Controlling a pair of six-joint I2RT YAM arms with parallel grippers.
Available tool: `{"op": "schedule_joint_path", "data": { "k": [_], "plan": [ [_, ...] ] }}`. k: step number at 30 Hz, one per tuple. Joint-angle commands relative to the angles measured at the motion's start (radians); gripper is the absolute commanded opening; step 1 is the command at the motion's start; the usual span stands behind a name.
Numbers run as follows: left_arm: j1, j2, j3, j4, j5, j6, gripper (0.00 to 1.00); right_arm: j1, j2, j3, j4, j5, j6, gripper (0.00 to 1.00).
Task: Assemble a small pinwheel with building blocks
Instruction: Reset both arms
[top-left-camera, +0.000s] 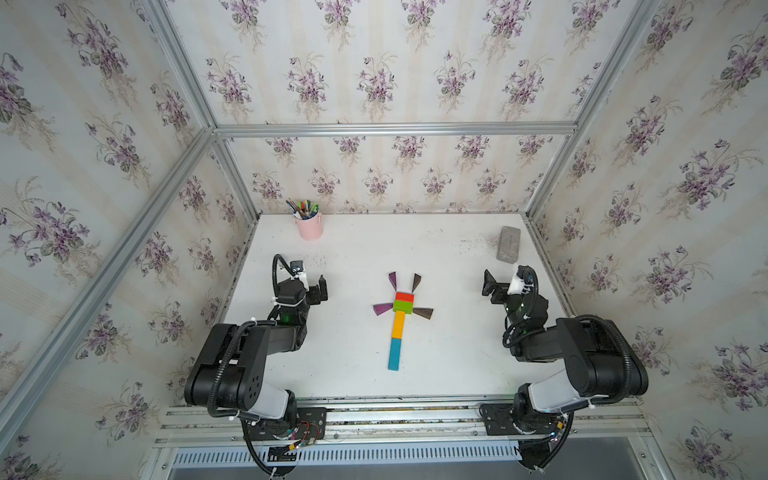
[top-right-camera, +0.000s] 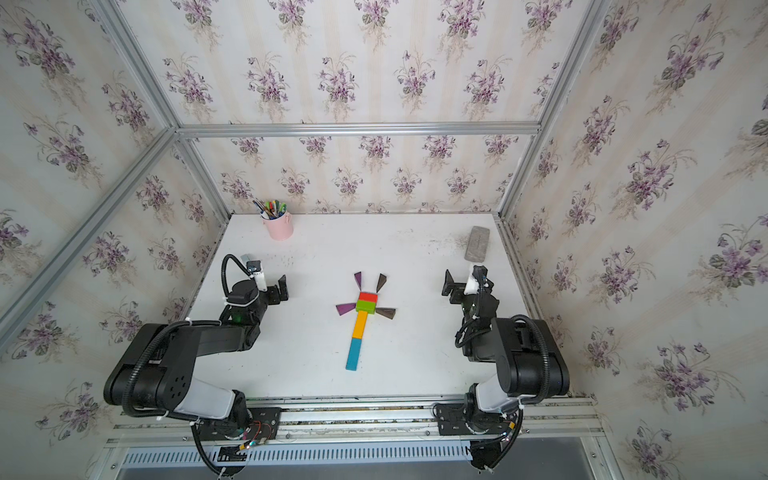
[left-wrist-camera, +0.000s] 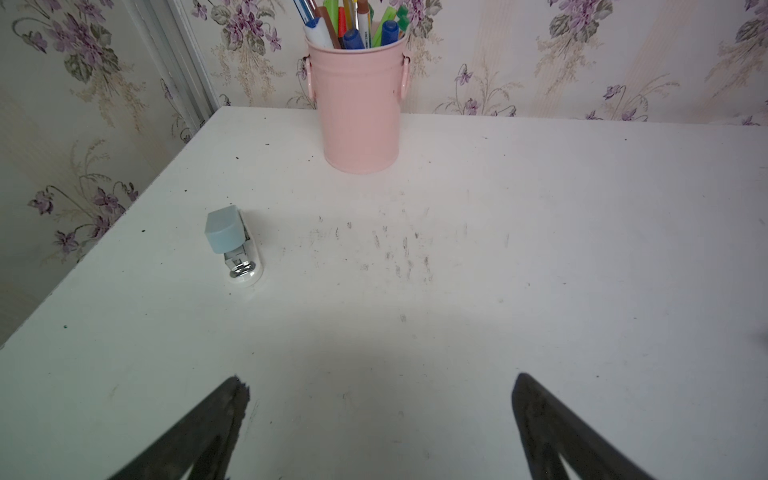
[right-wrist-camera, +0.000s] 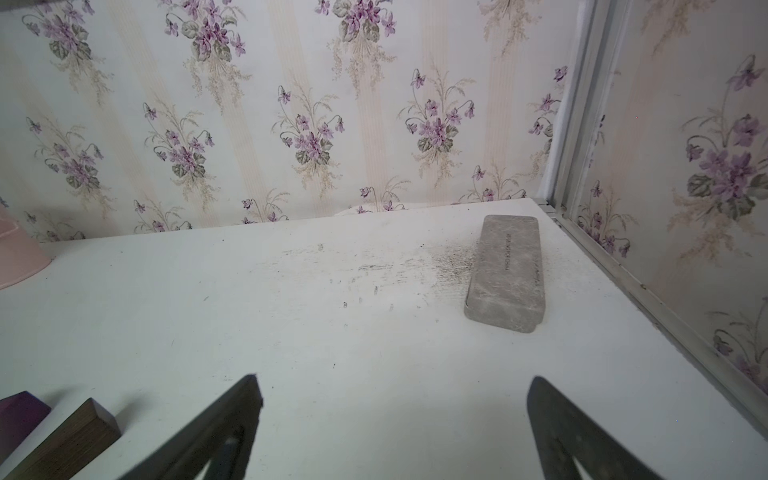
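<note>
Floral wallpaper (top-left-camera: 374, 83) lines the enclosure on three sides; a white table (top-left-camera: 457, 353), scuffed with dark marks, forms the work surface.

Pinwheel (top-left-camera: 402, 309): lies flat near the table's middle, between the two arms and apart from both. Seen in both top views.
- Centre: red block (top-left-camera: 404, 296) on the far side, green block (top-left-camera: 402, 306) touching it on the near side.
- Blades: two purple wedges (top-left-camera: 392, 280) on the left, two brown wedges (top-left-camera: 416, 282) on the right, narrow ends turned toward the centre. Whether each tip touches the centre cannot be told.
- Stem: yellow bar (top-left-camera: 398, 325) abuts the green block; blue bar (top-left-camera: 395, 353) follows end to end toward the robot, the line slightly slanted.

Left gripper (top-left-camera: 323, 286): jaws spread wide, nothing between them; the wrist view shows only bare table between the fingers (left-wrist-camera: 380, 380). It stands well left of the pinwheel.

Right gripper (top-left-camera: 489, 286): jaws likewise spread wide and empty (right-wrist-camera: 395, 380), well right of the pinwheel. One purple and one brown wedge show at the edge of its wrist view.

Other items:
- Pink cup (left-wrist-camera: 359, 108) of pens (left-wrist-camera: 353, 25), upright at the far left.
- Grey slab (right-wrist-camera: 505, 272), flat at the far right, dark dust beside it.
- Small stapler (left-wrist-camera: 232, 245) near the table's left edge.
</note>
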Motion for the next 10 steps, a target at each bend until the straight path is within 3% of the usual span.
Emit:
{"op": "schedule_joint_path", "data": {
  "k": [1, 8, 10],
  "plan": [
    [-0.001, -0.004, 0.003, -0.010, -0.005, 0.009, 1.00, 0.005, -0.011, 0.013, -0.062, -0.029, -0.036, 1.00],
    [0.000, -0.004, 0.003, -0.008, -0.005, 0.009, 0.99, 0.007, -0.007, 0.005, -0.036, -0.024, -0.034, 1.00],
    [0.000, -0.005, -0.001, -0.004, -0.010, 0.006, 1.00, 0.006, -0.008, -0.006, -0.016, 0.040, -0.005, 1.00]
  ]
}}
